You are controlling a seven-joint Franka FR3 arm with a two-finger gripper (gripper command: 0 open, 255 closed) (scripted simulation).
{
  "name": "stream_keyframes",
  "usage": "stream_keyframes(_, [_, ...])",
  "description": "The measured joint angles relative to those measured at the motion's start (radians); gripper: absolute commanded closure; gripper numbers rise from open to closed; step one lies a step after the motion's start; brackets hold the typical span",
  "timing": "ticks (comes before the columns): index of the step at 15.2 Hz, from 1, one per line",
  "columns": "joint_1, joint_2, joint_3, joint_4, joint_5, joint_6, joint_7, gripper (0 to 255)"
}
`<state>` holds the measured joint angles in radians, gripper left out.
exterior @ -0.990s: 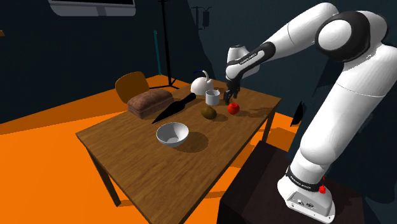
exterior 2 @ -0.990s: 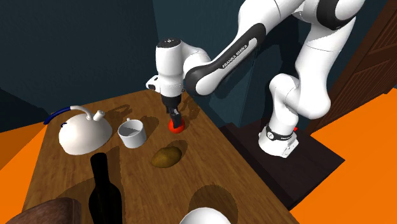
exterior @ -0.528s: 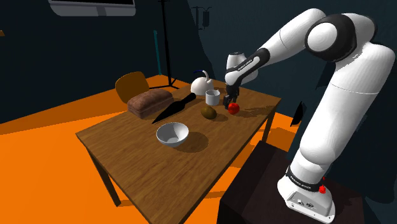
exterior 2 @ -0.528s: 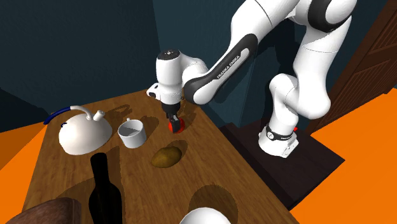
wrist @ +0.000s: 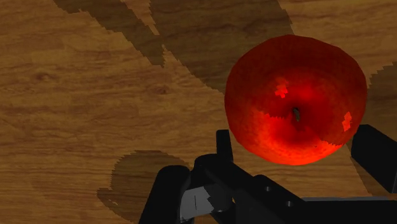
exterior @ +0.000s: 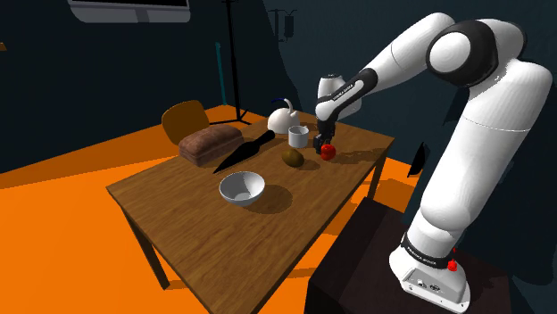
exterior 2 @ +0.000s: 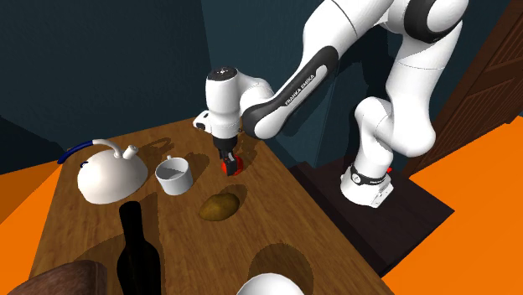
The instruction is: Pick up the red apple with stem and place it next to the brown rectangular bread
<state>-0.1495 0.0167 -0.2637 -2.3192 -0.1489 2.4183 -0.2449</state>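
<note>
The red apple (exterior: 328, 152) (exterior 2: 230, 165) with a small dark stem sits on the wooden table (exterior: 196, 232), near its edge on the stand's side. My black gripper (exterior: 323, 145) (exterior 2: 227, 161) points down onto it. In the wrist view the apple (wrist: 296, 95) lies between the two fingers, which press its sides; the gripper (wrist: 297, 137) is shut on it. The apple still rests on the wood. The brown rectangular bread (exterior: 211, 143) lies at the table's far corner, well to the shoulder view's left of the apple.
A white mug (exterior: 298, 136) (exterior 2: 174, 176) and white kettle (exterior: 283, 118) (exterior 2: 107, 172) stand close beside the apple. A brown oval fruit (exterior: 292, 158), a lying dark bottle (exterior: 244, 152) and a white bowl (exterior: 242, 188) sit between apple and bread. A chair (exterior: 185, 118) stands behind the bread.
The gripper came down around the apple, and its fingers went from wide apart to closed against the apple's sides. The apple has not moved.
</note>
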Motion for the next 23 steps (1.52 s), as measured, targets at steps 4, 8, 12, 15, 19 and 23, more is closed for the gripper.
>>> stream_keyframes(4, [0.0, 0.0, 0.0, -0.001, 0.0, 0.0, 0.0, 255])
stream_keyframes(8, [0.0, 0.0, 0.0, 0.0, 0.0, 0.0, 0.0, 255])
stream_keyframes(12, [0.0, -0.017, 0.0, 0.009, -0.002, -0.028, -0.001, 255])
stream_keyframes(15, [0.002, -0.042, 0.002, 0.024, -0.006, -0.066, 0.001, 255])
stream_keyframes(19, [0.001, -0.073, 0.002, 0.049, -0.009, -0.121, -0.005, 255])
stream_keyframes(23, [0.003, -0.099, 0.005, 0.078, -0.01, -0.177, -0.005, 255])
